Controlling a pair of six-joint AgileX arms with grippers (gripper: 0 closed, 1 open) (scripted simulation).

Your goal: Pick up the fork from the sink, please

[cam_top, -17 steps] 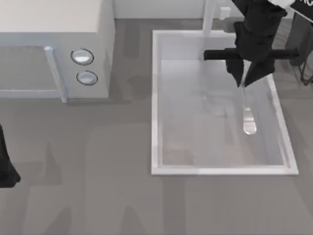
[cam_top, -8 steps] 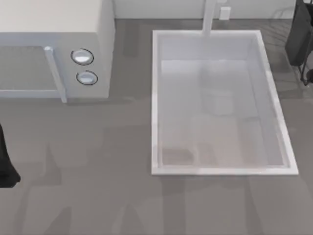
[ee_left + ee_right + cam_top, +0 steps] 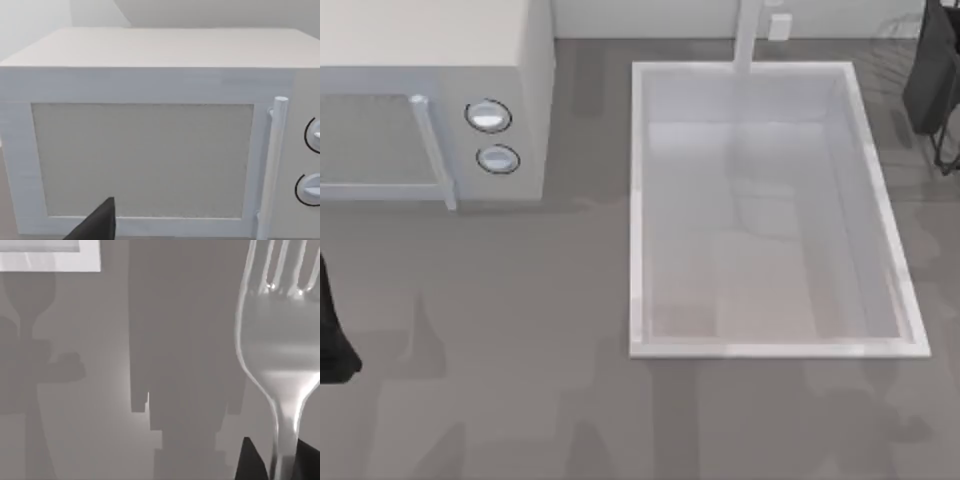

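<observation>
Moved: right arm and fork are gone from over the sink (image 3: 638, 210) since a second ago
Right gripper (image 3: 274, 462): pinching the fork (image 3: 280, 340) by its handle, tines pointing away from the fingers
Left gripper (image 3: 97, 225): parked facing the microwave (image 3: 150, 75); finger state cannot be told

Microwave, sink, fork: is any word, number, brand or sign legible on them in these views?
None can be read.
White box-shaped microwave: door and two round knobs carry no legible marking.
Large white rectangular sink: rim and floor are plain.
Slim shiny silver metal fork, with the right gripper shut on its handle: no stamp visible.
Left gripper, parked in front of the microwave: plain dark.
</observation>
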